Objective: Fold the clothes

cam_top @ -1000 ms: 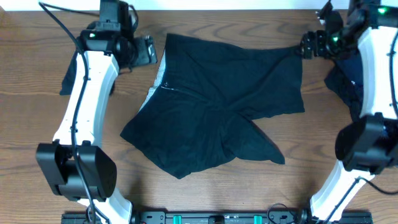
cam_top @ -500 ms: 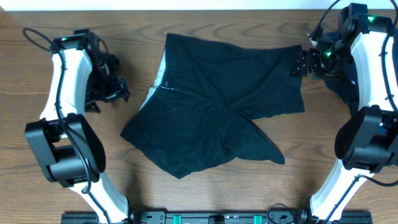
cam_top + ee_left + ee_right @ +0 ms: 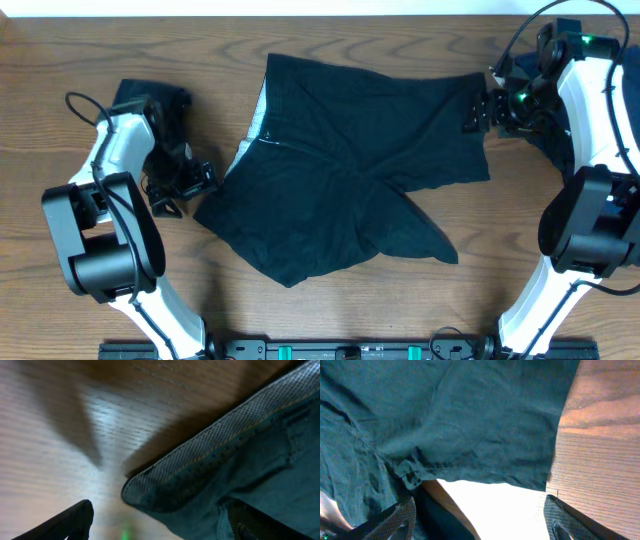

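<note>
A large black garment (image 3: 350, 170) lies spread and rumpled mid-table, with a pale strip (image 3: 258, 122) along its left edge. My left gripper (image 3: 186, 188) sits low at its lower-left corner, open. In the left wrist view (image 3: 160, 532) the stitched hem corner (image 3: 200, 470) lies just ahead, and one finger (image 3: 260, 525) is against the cloth. My right gripper (image 3: 478, 108) is at the garment's upper-right corner, open. In the right wrist view (image 3: 480, 525) the hem (image 3: 470, 475) lies flat below the spread fingers. Nothing is held.
A small dark garment (image 3: 150, 95) lies at the back left beside the left arm. Another navy piece (image 3: 556, 140) lies at the right, partly under the right arm. Bare wooden table (image 3: 330, 310) shows in front of the garment.
The left arm has swung from the back left down to the garment's lower-left corner, uncovering the small dark garment. The right gripper has shifted slightly toward the garment's right edge.
</note>
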Motion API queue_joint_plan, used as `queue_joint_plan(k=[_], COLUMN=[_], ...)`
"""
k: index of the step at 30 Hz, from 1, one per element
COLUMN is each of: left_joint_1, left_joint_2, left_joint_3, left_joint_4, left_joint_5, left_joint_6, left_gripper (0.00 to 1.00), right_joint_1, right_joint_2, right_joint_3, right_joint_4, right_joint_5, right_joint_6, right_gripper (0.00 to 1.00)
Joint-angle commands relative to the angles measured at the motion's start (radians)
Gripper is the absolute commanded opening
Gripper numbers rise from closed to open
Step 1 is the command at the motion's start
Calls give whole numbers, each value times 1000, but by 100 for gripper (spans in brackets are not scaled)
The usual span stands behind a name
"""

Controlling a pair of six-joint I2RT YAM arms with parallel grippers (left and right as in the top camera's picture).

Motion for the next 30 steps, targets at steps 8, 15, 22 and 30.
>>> queue_joint_plan(k=[8, 15, 22, 30], left_joint_1=[-1, -1, -1, -1], left_joint_2=[5, 3, -18, -114], left_joint_3=[-1, 13, 60, 67], left_joint_4=[80, 133, 129, 169], left_joint_5=[255, 314, 314, 314], left_joint_6=[94, 87, 87, 87], left_gripper=[87, 87, 87, 87], right_joint_1=[8, 87, 199, 298], right_joint_2=[5, 5, -38, -239], right_joint_3=[-25, -199, -270, -512], right_joint_4=[-90, -103, -141, 2], right_joint_5=[-116, -165, -142, 153], right_joint_6=[-11, 24, -58, 161], right_gripper=[78, 71, 65, 64])
